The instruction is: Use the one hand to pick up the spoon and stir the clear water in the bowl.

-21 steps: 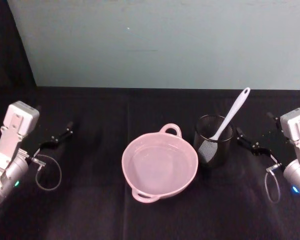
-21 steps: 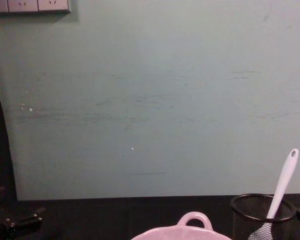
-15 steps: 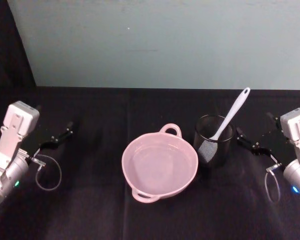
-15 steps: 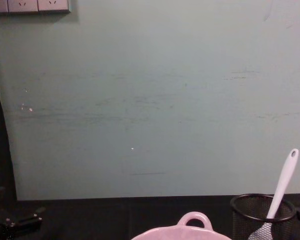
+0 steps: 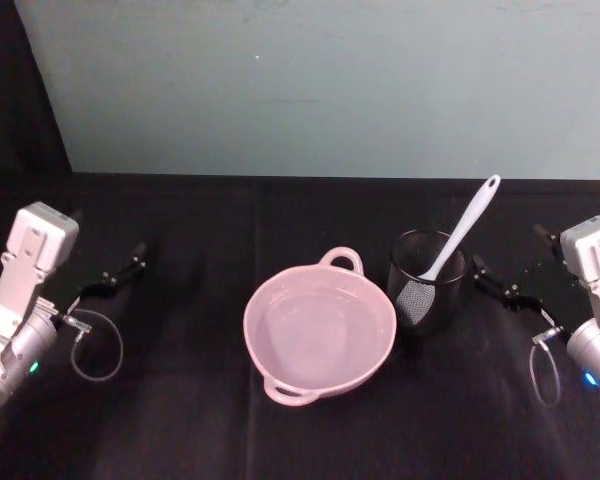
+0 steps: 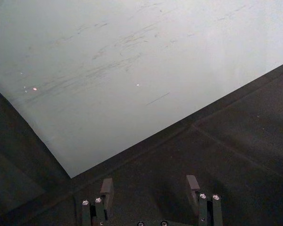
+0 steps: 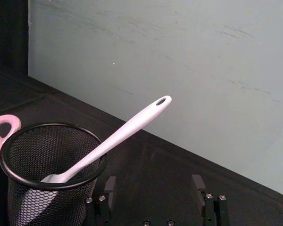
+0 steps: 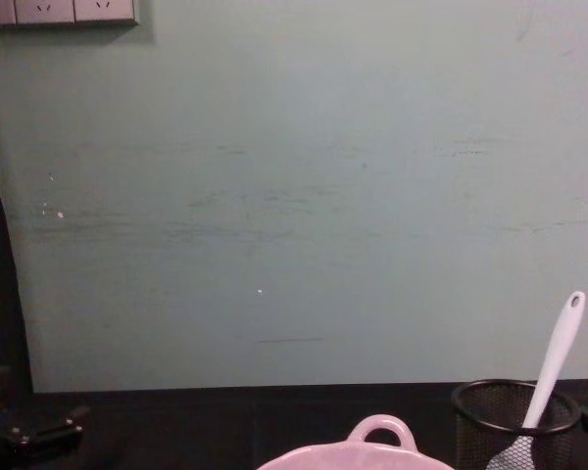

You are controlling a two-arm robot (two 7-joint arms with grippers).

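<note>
Leaving the left gripper (image 6: 150,184) parked at the far left, jaws wide over the bare surface (image 5: 180,420), seems sound, since the spoon (image 5: 467,228) stands nearer the right gripper (image 7: 153,183), whose jaws also gape wide, just right of the mesh cup (image 5: 438,308). It should pinch the handle high, then draw it out along its lean so the light cup does not tip. The pink bowl (image 5: 250,335), centre, holds clear water (image 5: 315,335); the cup just beside it on the right holds the spoon, blade down, handle leaning far-right
</note>
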